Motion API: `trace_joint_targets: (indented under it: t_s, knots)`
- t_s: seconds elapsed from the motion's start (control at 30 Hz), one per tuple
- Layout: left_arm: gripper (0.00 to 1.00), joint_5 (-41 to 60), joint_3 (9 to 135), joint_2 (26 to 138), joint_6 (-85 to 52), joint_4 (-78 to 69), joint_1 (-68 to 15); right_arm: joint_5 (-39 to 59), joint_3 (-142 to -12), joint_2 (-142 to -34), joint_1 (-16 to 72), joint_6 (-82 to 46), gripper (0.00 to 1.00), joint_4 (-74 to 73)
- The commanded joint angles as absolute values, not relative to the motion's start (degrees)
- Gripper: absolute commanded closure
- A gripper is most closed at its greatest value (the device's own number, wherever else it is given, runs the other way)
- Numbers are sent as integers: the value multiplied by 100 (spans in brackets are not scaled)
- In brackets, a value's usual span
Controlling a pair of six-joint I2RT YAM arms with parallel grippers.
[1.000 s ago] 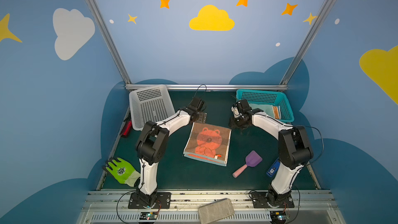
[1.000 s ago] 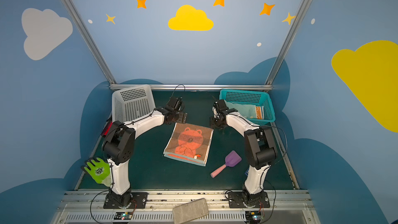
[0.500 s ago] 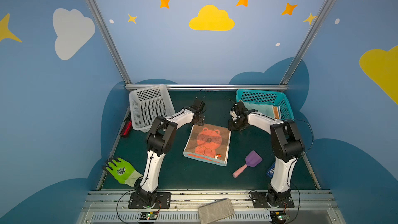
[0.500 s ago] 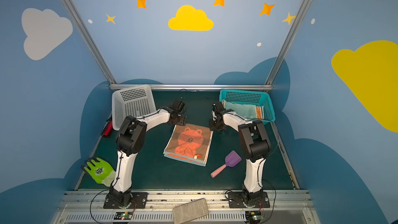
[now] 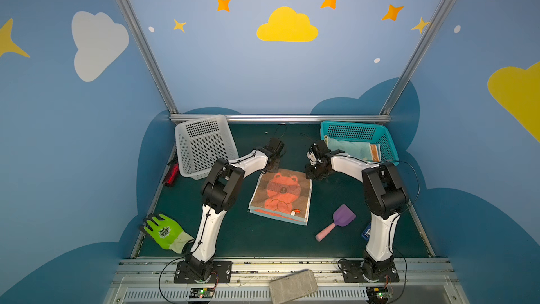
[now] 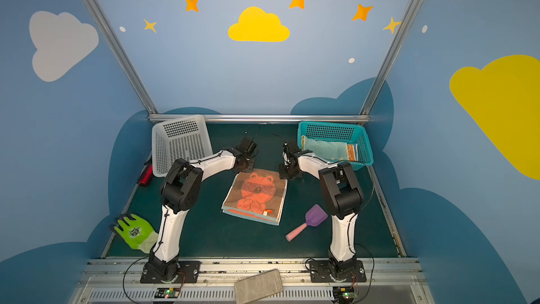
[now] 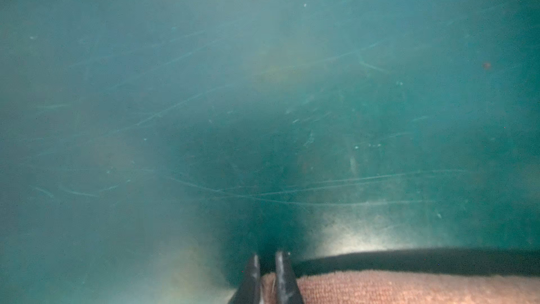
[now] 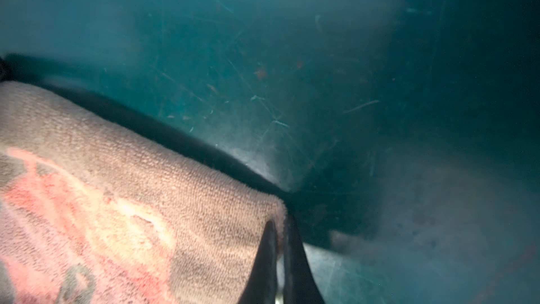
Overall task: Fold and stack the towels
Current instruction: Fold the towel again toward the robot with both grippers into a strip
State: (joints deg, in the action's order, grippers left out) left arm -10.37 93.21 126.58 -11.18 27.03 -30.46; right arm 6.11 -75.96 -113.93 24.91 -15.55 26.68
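In both top views the brown terry towel with an orange bear (image 5: 280,194) (image 6: 254,194) lies flat in the middle of the dark green worktop (image 5: 233,229) (image 6: 204,229). Its far edge runs from 9 o'clock to 3 o'clock. The left claw (image 5: 267,169) (image 6: 242,168) sits on the far corner at 9 o'clock, and the right claw (image 5: 313,173) (image 6: 287,174) sits on the far corner at 3 o'clock. Each arm has the corner on its own side. The rest of the towel spreads from the claws toward 6 o'clock, so I think the next pull goes that way, to fold the far edge over the near one. In the left wrist view the left claw (image 7: 267,258) is clenched on the towel's (image 7: 409,286) corner. In the right wrist view the right claw (image 8: 279,229) is pinched tight on the other corner of the towel (image 8: 146,200).
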Motion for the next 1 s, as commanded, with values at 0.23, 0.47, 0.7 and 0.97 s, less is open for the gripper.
trace_joint_targets:
  t_s: [0.23, 0.47, 0.7, 0.97]
  knots:
    - [96, -969, 8978, 12205, -834, 2888, -2732, 756, -7706, -11020, 2338, -1198, 100, 2606]
    - [96, -940, 8795, 11851, -779, 2655, -2655, 844, -7752, -10869, 2302, -997, 100, 2511]
    - [96, -862, 8761, 11654, -667, 2165, -2576, 1001, -7869, -10830, 2250, -710, 100, 2274]
    - [96, -693, 8587, 11457, -589, 1537, -2469, 1361, -7959, -10768, 2171, -458, 100, 1789]
